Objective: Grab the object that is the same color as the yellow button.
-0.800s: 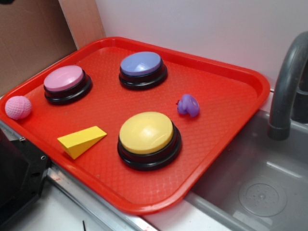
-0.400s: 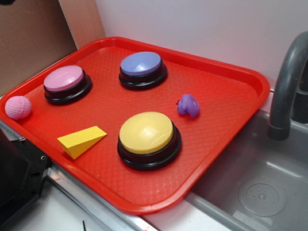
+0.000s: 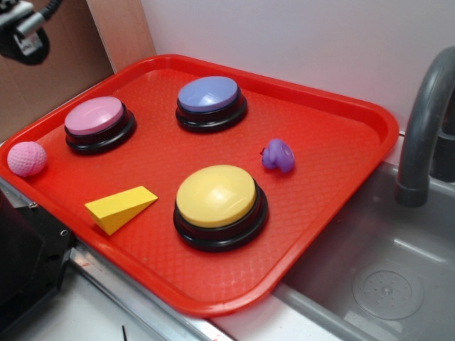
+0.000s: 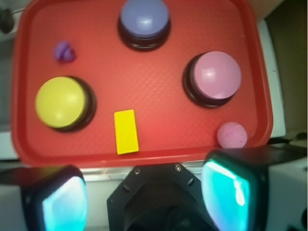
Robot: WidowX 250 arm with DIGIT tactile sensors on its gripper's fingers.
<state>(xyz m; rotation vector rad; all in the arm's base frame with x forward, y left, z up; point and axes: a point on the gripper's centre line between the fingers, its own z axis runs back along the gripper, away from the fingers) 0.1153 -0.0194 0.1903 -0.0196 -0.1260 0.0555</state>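
Red plastic tray (image 3: 341, 135) with a textured floor, set beside a grey sink basin (image 3: 384, 277) and its curved grey faucet (image 3: 423, 128), plain white wall behind, brown board at the left. On the tray: small matte yellow wedge-shaped block (image 3: 119, 207) near the front rim, lying flat on its long face, thin end toward the large round yellow dome button on a black base (image 3: 217, 197), close beside it but apart. Farther back, pink-topped round button (image 3: 94, 117) and blue-purple-topped round button (image 3: 208, 95); pink dimpled ball (image 3: 27, 158) at the left rim; small purple duck toy (image 3: 278, 155) to the right of the yellow button, well apart from the wedge.

Task barely begun — nothing grasped, nothing touched. Claw (image 4: 144, 192) high above the near edge of the tray, looking straight down, both pale-lit fingers (image 4: 65, 204) spread wide at the bottom of the wrist view with nothing between them. In the exterior view only a bit of the arm (image 3: 25, 32) in the top-left corner, far from the wedge.

Left to do, judging from this: travel over the yellow wedge, line up across its narrow width, descend, close, lift — the whole approach and grasp
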